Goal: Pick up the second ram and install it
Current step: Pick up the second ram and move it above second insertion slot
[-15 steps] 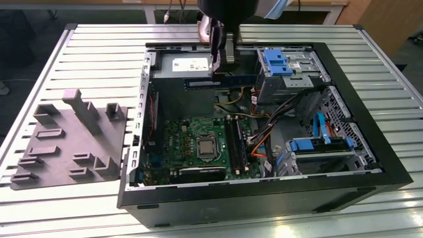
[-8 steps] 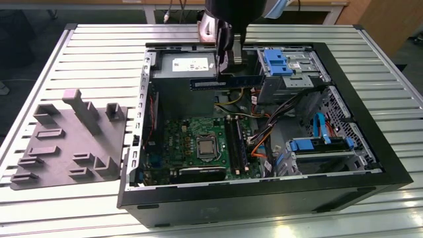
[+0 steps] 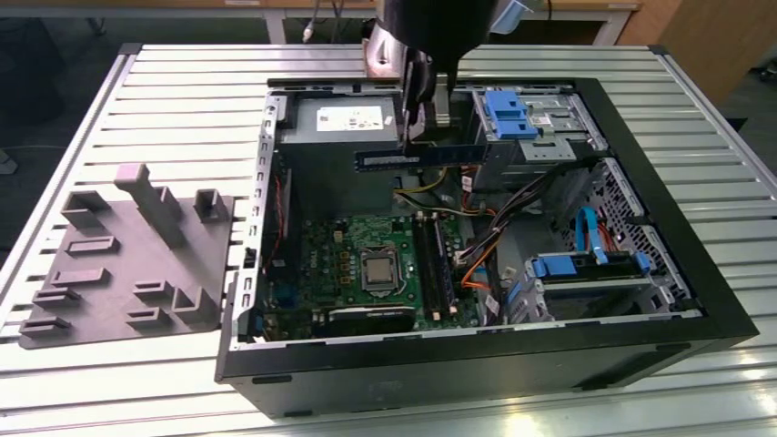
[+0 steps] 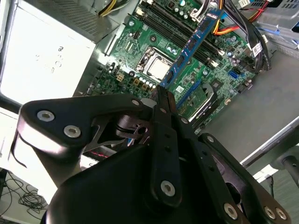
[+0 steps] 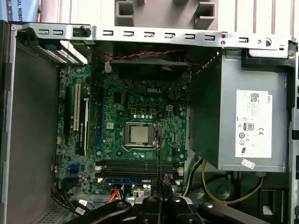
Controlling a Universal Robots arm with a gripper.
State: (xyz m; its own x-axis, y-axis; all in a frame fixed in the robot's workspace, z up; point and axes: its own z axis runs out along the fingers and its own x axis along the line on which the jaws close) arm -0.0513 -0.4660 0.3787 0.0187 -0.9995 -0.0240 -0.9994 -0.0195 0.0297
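Observation:
My gripper hangs over the open computer case, shut on the second ram. The ram is a long dark blue board held level above the case's back half. It lies crosswise to the black memory slots of the green motherboard below. In the second wrist view the ram runs out from the fingertips over the slots. In the first wrist view the ram is an edge-on thin line just right of the CPU socket, with the slots beneath it.
The grey power supply sits at the case's back, blue drive cages on the exterior view's right. Orange and black cables run beside the slots. A grey parts holder lies on the slatted table on the exterior view's left.

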